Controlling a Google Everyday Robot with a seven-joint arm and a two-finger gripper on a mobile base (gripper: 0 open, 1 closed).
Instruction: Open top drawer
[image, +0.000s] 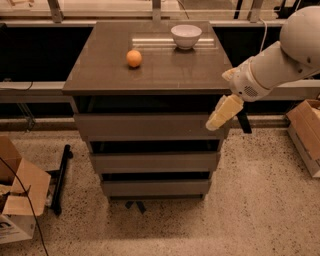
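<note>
Nothing here can be read as a word, brand, number or sign. The only printing is on the cardboard box (15, 220) at the lower left. It has a dark mark low on its near side, but the picture's edge cuts it off and it cannot be made out. The gripper (221, 114) hangs at the right end of the top drawer (145, 126), just under the tabletop's edge, and its pale surface is plain. On the white wrist housing (250, 85) just above it there is a small patch of dots, which forms no letters.
</note>
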